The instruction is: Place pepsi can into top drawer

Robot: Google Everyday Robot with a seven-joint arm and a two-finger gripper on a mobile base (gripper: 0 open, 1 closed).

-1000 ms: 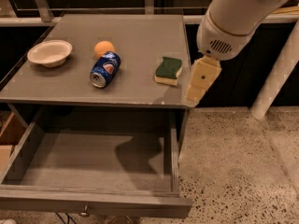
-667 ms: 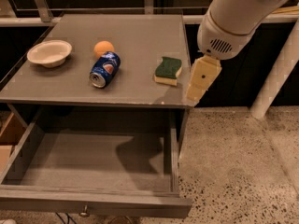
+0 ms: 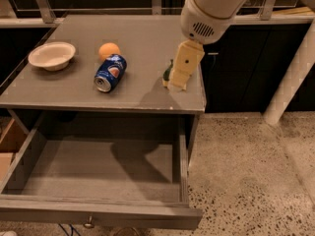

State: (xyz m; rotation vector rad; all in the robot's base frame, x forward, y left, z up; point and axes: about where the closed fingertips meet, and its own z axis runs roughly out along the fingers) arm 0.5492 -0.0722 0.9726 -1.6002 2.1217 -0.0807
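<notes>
While the drawer (image 3: pixel 98 215) stands pulled open and empty, the can (image 3: pixel 110 73) lies on its side on the tabletop (image 3: pixel 142 38), not yet picked up.

The gripper (image 3: pixel 179 80) hangs low at the tabletop's right edge, over a sponge (image 3: pixel 168 73) and well apart from the can; whether it is open or closed cannot be told from here. The blue can rests just beside an orange (image 3: pixel 109 50), with a bowl (image 3: pixel 51 55) further left. By the look of it, only the drawer's opening is done; reach, grasp and drop remain.
</notes>
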